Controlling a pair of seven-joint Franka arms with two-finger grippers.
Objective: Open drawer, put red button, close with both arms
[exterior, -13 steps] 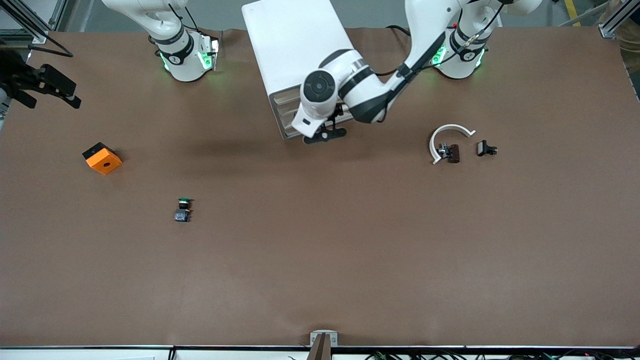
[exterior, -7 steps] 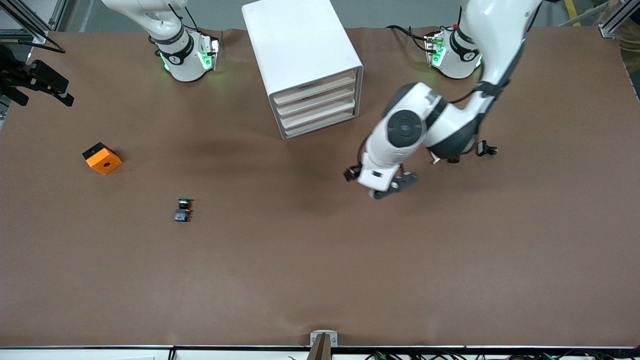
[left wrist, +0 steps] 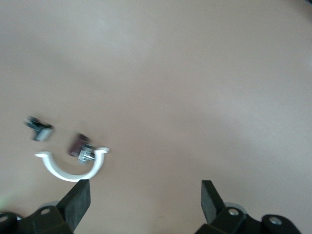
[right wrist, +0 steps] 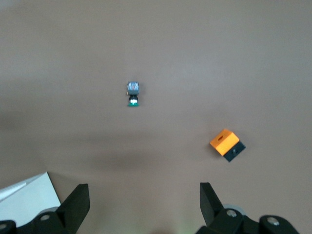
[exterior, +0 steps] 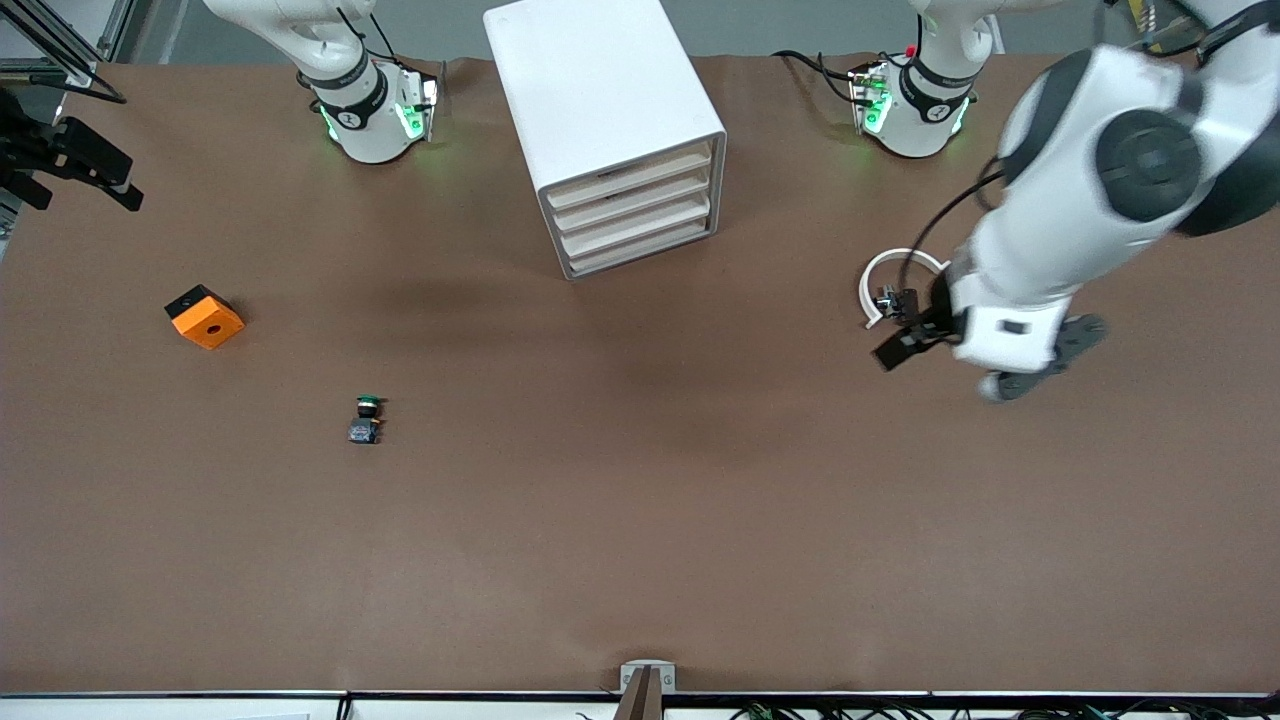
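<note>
Over the left arm's end of the table: left gripper [exterior: 1045, 358], hanging beside a white ring [exterior: 878, 280] and a maroon part [exterior: 905, 300].
Left claw: wide apart and empty in its wrist view [left wrist: 146, 192].
Right gripper [exterior: 75, 170]: waiting over the edge at the right arm's end, near the corner by its base; claw wide and empty [right wrist: 144, 195].
Cabinet [exterior: 600, 90]: against the edge where the bases stand, midway between them; all four drawers [exterior: 632, 220] sit flush and shut.
Red button: not seen in any view. The maroon part shows no round red cap that I can make out. It may be shut in a drawer or hidden under the left arm; I cannot tell which.
Green button [exterior: 367, 418]: toward the right arm's end, well apart from the cabinet; the wrong one.
Orange block [exterior: 205, 317]: near the edge at the right arm's end.
Step in hand: judged to be either a search for the button or clearing off after closing.
Doing it well: keep the left wrist high so it sweeps neither ring nor small parts, find a red cap before descending, and leave the green one alone.
</note>
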